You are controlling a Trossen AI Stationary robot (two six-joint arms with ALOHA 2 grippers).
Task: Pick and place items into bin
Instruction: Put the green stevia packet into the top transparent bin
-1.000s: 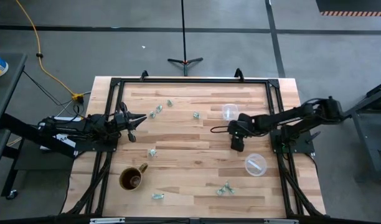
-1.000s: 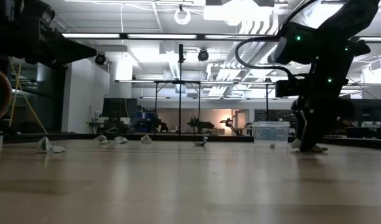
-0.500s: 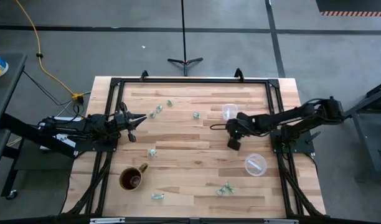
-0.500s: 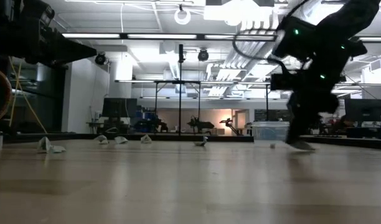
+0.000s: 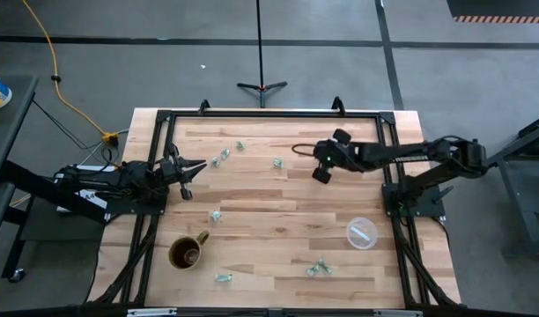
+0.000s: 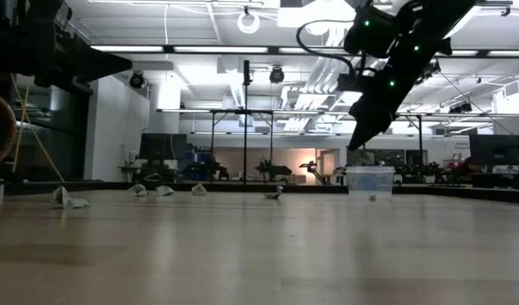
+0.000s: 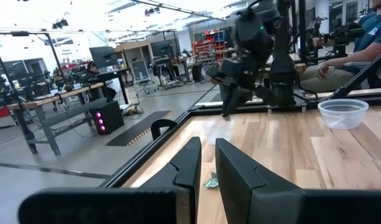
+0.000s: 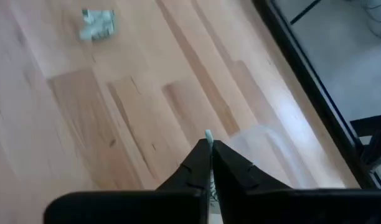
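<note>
Between right gripper (image 8: 207, 151) fingertips above the table (image 5: 278, 220), one tiny pale bit (image 8: 207, 134)

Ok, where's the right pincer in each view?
High: right pincer over the table, above centre and right of the middle.
Low: upper right, lifted off the table.
Left wrist: upper middle, across the table.
Right wrist: bottom centre, shut on a bit.
Landmark: the clear bowl, shown in the high and left wrist views only.
Left pincer waits at the table's left edge.
</note>
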